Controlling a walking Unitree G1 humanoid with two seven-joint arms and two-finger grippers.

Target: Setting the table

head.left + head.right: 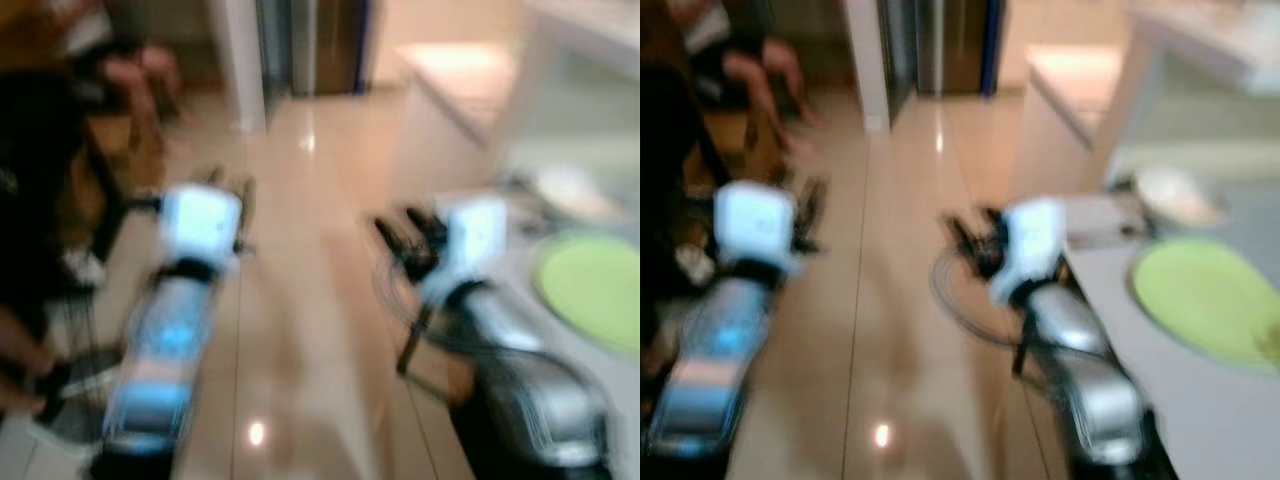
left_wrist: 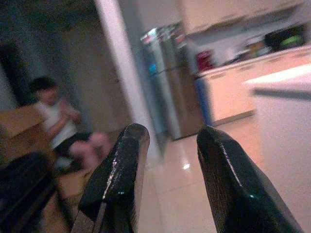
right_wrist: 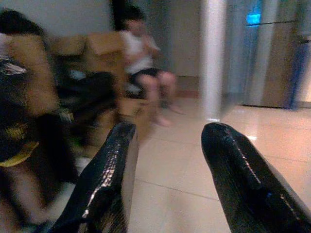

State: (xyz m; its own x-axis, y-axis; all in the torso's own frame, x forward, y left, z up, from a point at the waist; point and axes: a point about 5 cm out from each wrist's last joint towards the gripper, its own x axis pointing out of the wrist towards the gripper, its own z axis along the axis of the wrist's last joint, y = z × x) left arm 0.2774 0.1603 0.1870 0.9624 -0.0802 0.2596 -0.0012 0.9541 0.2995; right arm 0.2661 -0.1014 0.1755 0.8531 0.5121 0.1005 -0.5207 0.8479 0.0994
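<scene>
Walking with both tools, left tool (image 2: 167,184) and right tool (image 3: 167,179), wide and empty, the robot likely next moves on past the green plate (image 1: 1205,300) on the counter (image 1: 1180,400) beside its right tool.

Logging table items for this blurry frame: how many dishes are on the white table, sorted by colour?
Green plate: 1
White dish, shape too blurred to name: 1
Total: 2

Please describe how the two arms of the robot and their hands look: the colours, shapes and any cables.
Both arms are silver and rounded, each ending in a pale, boxy wrist block. The left hand and the right hand each have two long, glossy black fingers that narrow to blunt tips. Dark cables loop beside the right arm. Blur hides any markings.
</scene>
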